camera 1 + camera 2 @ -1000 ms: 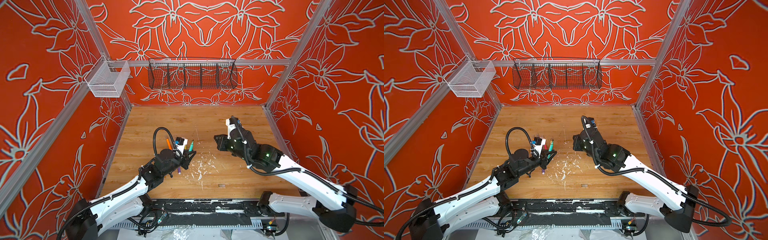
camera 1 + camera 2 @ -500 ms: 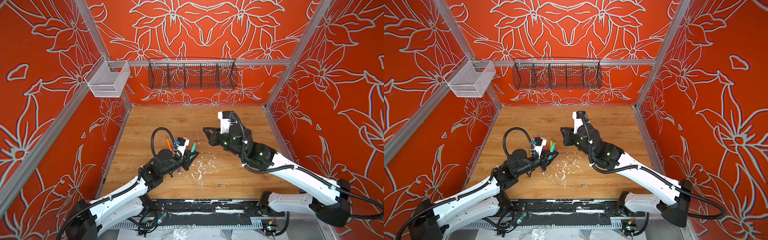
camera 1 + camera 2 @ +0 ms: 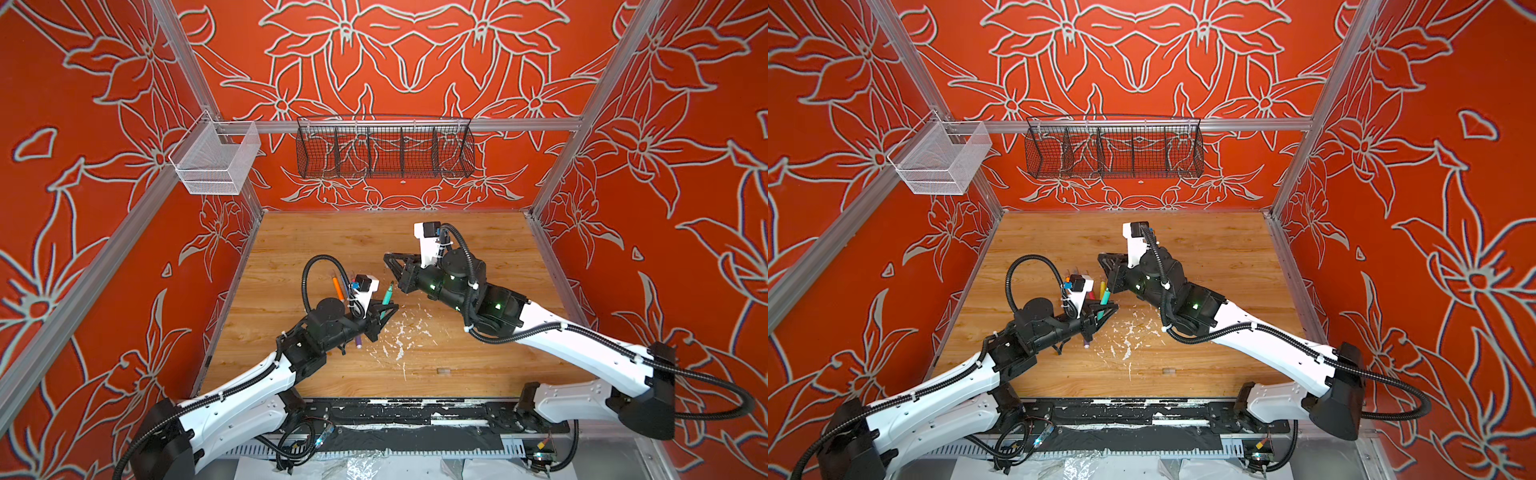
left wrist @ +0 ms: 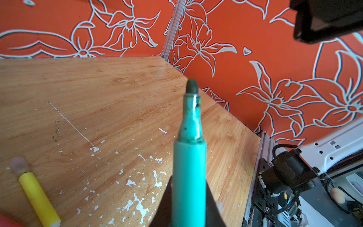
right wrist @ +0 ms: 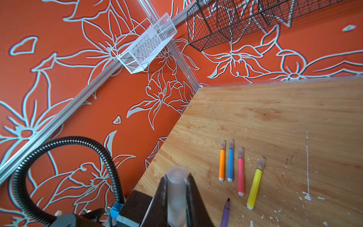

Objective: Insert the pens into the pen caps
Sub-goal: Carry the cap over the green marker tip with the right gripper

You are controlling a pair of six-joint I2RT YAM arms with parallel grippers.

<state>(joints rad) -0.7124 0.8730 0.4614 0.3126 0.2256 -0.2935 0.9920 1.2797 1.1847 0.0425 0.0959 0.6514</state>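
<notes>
Front edge: one small clear loose cap [image 3: 444, 370] lies alone on the table [image 3: 478, 232], well apart from both arms.
Flecks: white flecks [image 3: 401, 332] are scattered mid-table, just debris, nothing to grab.
Purple pen [image 5: 225, 213]: it lies flat and bare-tipped beside the left arm. By my reckoning it goes next.
Left end effector [image 4: 188, 196]: clamped tight on the green pen [image 4: 189, 167], gripping low on the barrel and holding it clear of the table.
Green pen, looks: teal barrel, then a stained, ink-smudged neck, then a dark rounded nib poking out, uncapped. It is thin and light and could pivot in the grip if pushed off-axis.
Right end effector [image 5: 176, 176]: closed on a clear cap [image 5: 175, 188], a frosted stub pinched between the two fingers, also in the air.
Step in hand: bringing pen and cap together above the table. In both top views they are near each other but not joined.
Next move: it looks like the nib needs lining up with the cap's mouth, then a straight push along the pen's axis. Which end of the cap faces the pen, I cannot tell.
Finished row: the orange pen [image 5: 221, 167], blue pen [image 5: 230, 166], pink pen [image 5: 240, 173] and yellow pen [image 5: 254, 188] lie side by side behind the left arm, each wearing a clear cap. That makes four of six done.
Back wall: a black wire basket [image 3: 384, 149] hangs there and a white mesh basket [image 3: 216, 166] on the left wall, not involved.
</notes>
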